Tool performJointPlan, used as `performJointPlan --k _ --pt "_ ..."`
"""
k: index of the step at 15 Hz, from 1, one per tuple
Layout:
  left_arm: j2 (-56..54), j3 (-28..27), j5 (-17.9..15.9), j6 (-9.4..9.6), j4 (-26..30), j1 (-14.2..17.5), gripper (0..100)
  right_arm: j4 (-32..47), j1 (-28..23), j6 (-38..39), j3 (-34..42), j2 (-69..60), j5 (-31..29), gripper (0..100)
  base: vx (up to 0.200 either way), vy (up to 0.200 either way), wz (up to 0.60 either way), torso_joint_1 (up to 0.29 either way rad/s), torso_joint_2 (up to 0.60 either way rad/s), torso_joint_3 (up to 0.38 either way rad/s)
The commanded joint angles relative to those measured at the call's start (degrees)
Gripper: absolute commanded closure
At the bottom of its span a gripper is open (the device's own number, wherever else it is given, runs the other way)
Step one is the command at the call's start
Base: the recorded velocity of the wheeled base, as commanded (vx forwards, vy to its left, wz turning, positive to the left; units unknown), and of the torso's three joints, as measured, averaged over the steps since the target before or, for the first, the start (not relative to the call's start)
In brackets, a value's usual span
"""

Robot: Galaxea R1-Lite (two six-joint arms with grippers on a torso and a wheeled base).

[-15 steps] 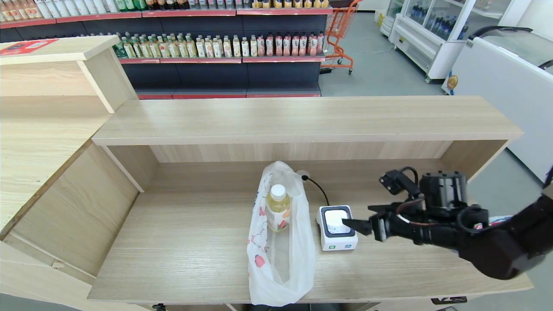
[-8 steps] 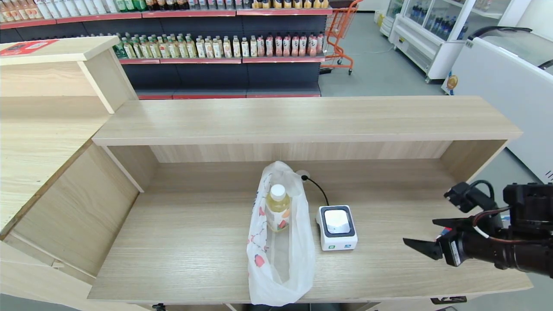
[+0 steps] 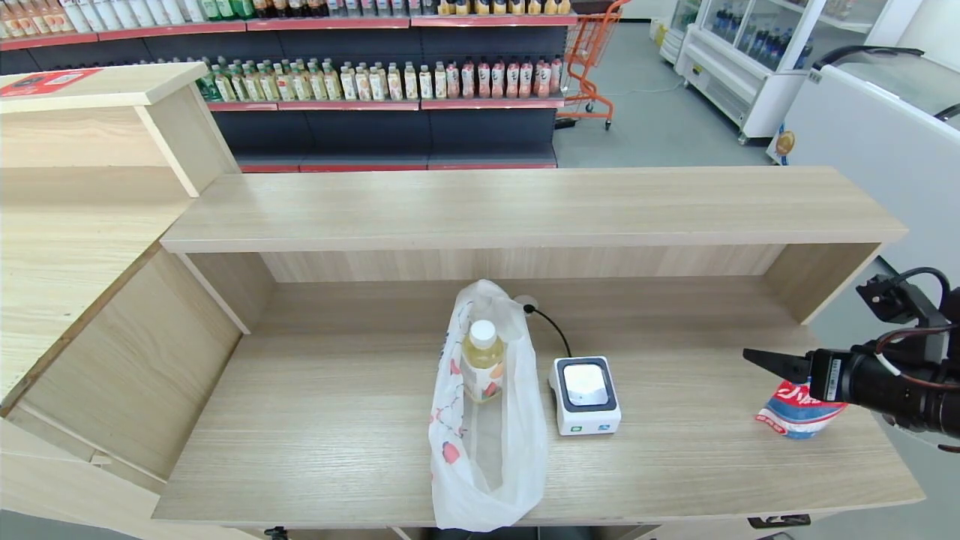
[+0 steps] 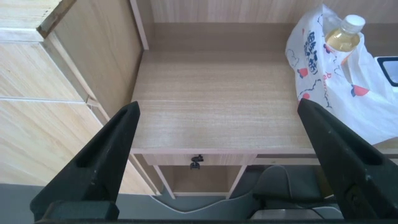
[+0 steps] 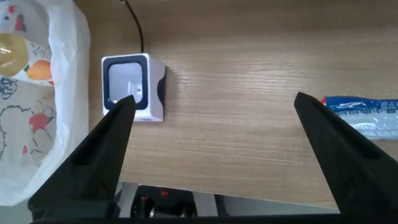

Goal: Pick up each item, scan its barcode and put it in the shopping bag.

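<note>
While the left end effector (image 4: 219, 104) hangs open off the desk's (image 3: 675, 465) left front, the bottle (image 3: 482, 360) stands in the shopping bag (image 3: 487, 450) at mid-desk, with the scanner (image 3: 585, 394) just beside it. The right end effector (image 5: 214, 98), spread and empty, has drawn back from over the scanner to the desk's right end. It now hangs above the snack packet (image 3: 795, 409), probably the next item to pick up.

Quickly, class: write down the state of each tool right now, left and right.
Left tool: open, holding nothing.
Right tool: open, holding nothing.
</note>
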Motion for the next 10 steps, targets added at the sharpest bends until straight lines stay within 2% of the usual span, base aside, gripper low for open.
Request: performJointPlan --k 1,6,8,10 --pt "0.00 0.00 0.00 -0.57 -0.01 0.01 0 -0.07 -0.95 0.02 0.46 1.22 0.05 0 0.000 0.000 0.00 0.000 0.00 0.000" --pt "0.00 0.00 0.00 -0.49 -0.01 0.01 0 -0.24 -0.51 0.02 3.44 0.61 0.05 0 0.000 0.000 0.00 0.000 0.00 0.000" --pt "0.00 0.00 0.00 -0.31 -0.01 0.01 0 -0.24 -0.51 0.10 3.27 0.61 0.05 0 -0.200 -0.200 0.00 0.002 0.00 0.002" --pt "0.09 0.00 0.00 -0.31 -0.01 0.01 0 0.19 -0.33 3.53 3.44 -0.71 0.05 0 -0.200 -0.200 0.00 0.012 0.01 -0.002"
